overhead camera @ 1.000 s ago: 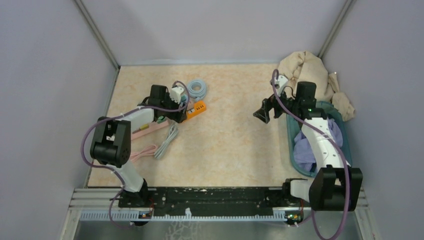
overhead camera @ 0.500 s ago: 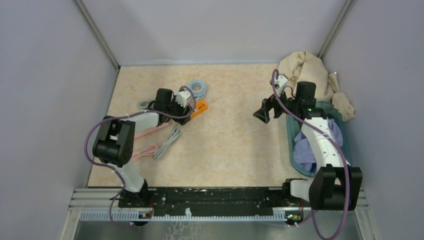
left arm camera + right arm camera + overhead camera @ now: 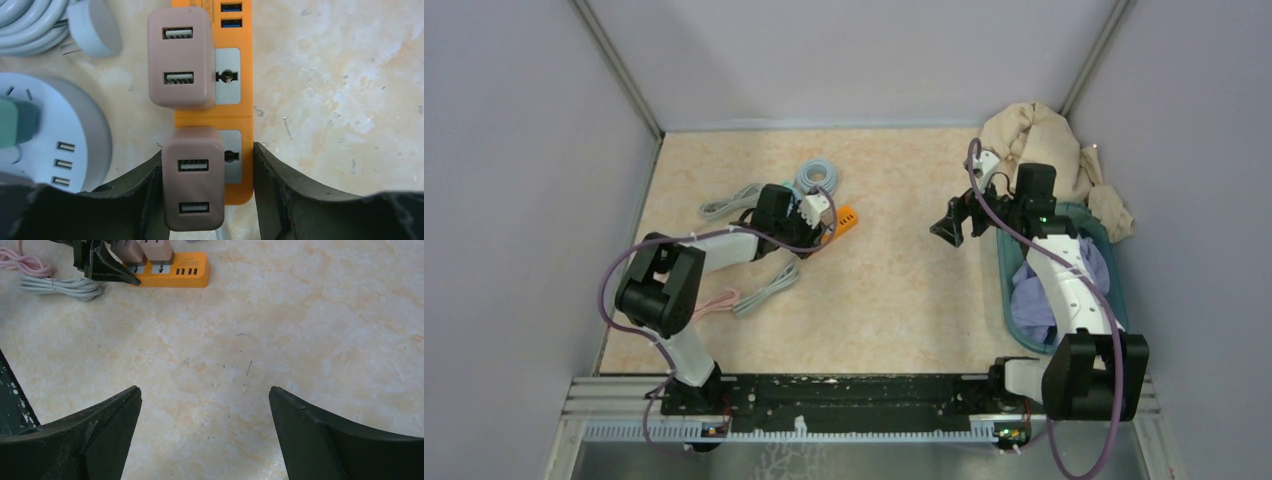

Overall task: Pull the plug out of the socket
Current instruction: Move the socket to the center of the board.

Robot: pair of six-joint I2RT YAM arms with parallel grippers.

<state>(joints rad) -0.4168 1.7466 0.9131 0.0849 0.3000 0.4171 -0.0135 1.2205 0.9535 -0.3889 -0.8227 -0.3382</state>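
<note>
An orange socket strip (image 3: 240, 120) lies on the table with two pink plugs in it. The near plug (image 3: 194, 180) sits between the fingers of my left gripper (image 3: 208, 150). The left finger presses the plug's side and the right finger presses the strip's far edge. The other pink plug (image 3: 180, 65) stands further along the strip. From above, the left gripper (image 3: 809, 215) covers the strip's (image 3: 846, 216) left end. My right gripper (image 3: 205, 390) hangs open over bare table, well to the right (image 3: 954, 222), holding nothing; the strip (image 3: 185, 275) shows far off in its view.
A round white socket hub (image 3: 55, 130) and a grey plug (image 3: 95, 35) with coiled cable (image 3: 817, 178) lie just beside the strip. A grey cable bundle (image 3: 769, 285) and a pink cable (image 3: 714, 300) lie nearer. A teal basket (image 3: 1007, 290) of clothes and beige cloth (image 3: 1034, 135) stand right.
My left gripper has swung right along the strip and its jaws have narrowed onto the near plug and strip. The strip has shifted slightly right. The right arm has not moved.
</note>
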